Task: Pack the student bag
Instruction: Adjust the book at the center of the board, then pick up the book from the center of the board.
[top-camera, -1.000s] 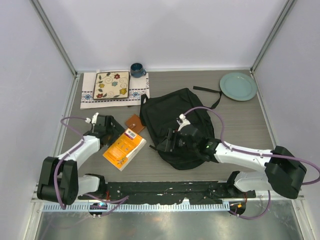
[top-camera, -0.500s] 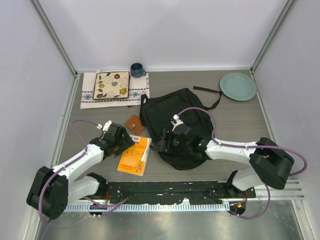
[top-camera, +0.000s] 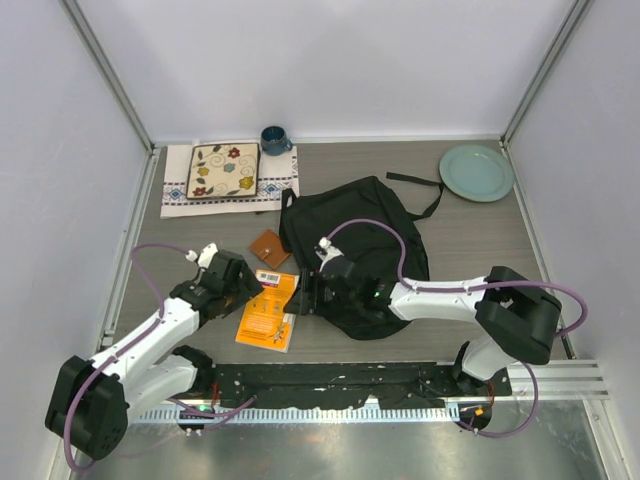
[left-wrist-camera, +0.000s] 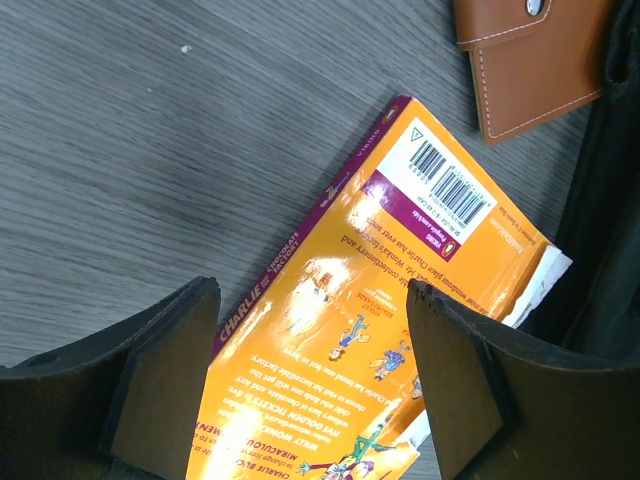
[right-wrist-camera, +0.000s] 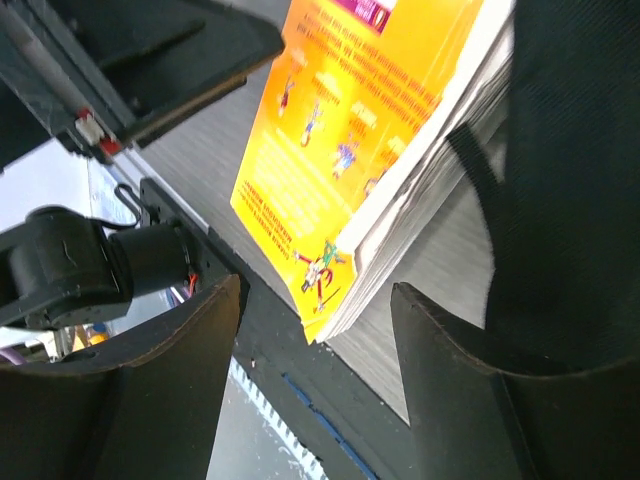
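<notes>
Large black soft fabric backpack (top-camera: 345, 205) lies in the middle of the bench (top-camera: 480, 240), an orange paperback book (top-camera: 268, 308) against its left edge.
Left tool (left-wrist-camera: 310, 300) spread above the book; right tool (right-wrist-camera: 315, 310) spread beside it. Pushed now, the pages may crumple against the fabric, or the tools collide. Both wrist views show pages meeting the bag.

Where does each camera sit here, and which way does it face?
Top external: above and behind, looking down on the table; both arms and the student bag show.
Left wrist: on the left arm, facing down at the orange book and brown wallet; the left pincer, open, frames them.
Right wrist: low, facing the book's page edge; right pincer open, bag at right.
Shared: all see the book.
</notes>
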